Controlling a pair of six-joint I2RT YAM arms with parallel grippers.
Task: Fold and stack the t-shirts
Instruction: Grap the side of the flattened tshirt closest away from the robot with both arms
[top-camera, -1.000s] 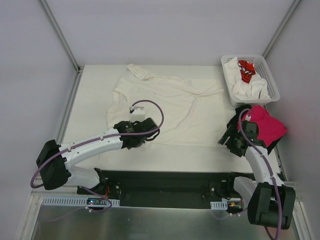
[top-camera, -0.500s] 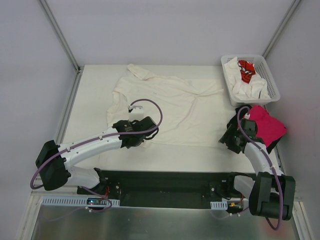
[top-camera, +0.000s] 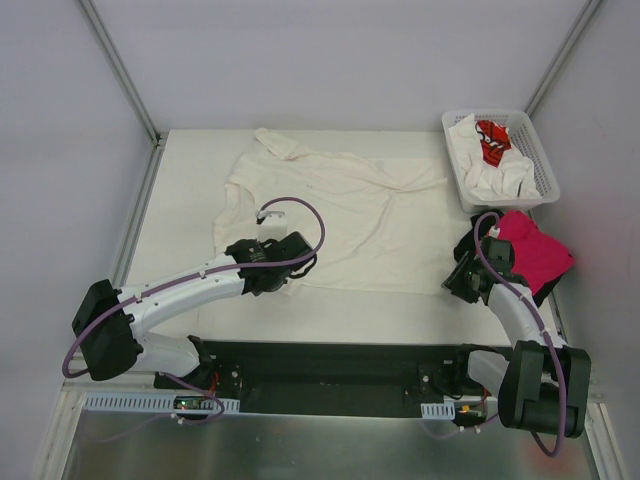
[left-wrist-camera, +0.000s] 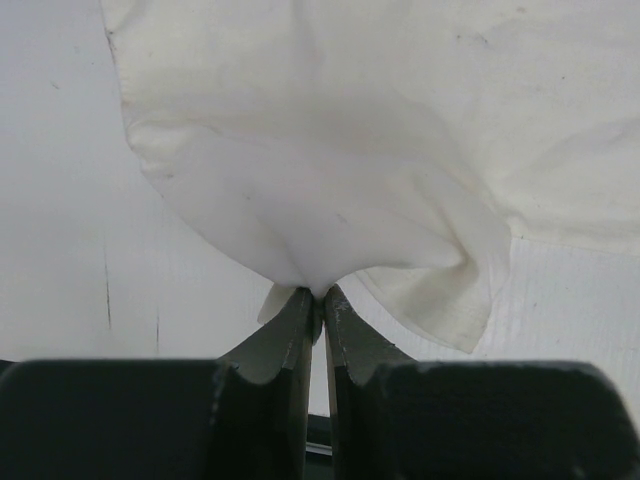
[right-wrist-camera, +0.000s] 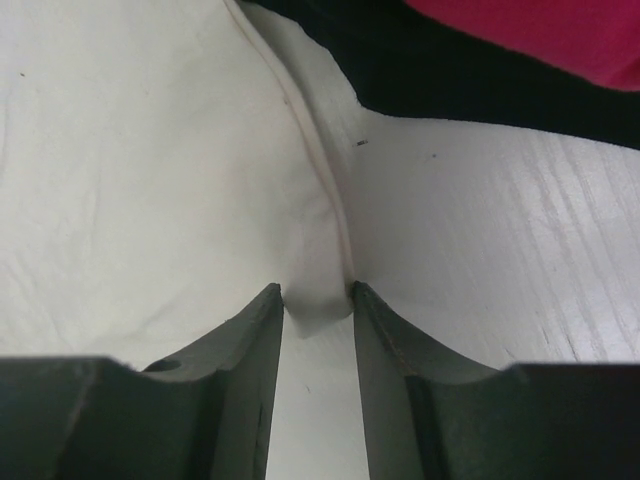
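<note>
Cream t-shirt (top-camera: 340, 200) looks limp, light; left end effector (left-wrist-camera: 320, 297) pinches its hem, right end effector (right-wrist-camera: 317, 295) straddles it, half-spread.

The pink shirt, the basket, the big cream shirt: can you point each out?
pink shirt (top-camera: 535, 250), overhead view, its middle.
basket (top-camera: 541, 150), overhead view, right rim.
cream shirt (top-camera: 340, 215), overhead view, its chest.

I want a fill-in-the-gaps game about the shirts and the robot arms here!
The cream t-shirt lies spread on the ____.
The shirt with red print sits in the white ____.
The pink t-shirt lies on top of a ____ one.
The left gripper is ____ on the cream t-shirt's near hem.
Missing words: table, basket, black, shut.
</note>
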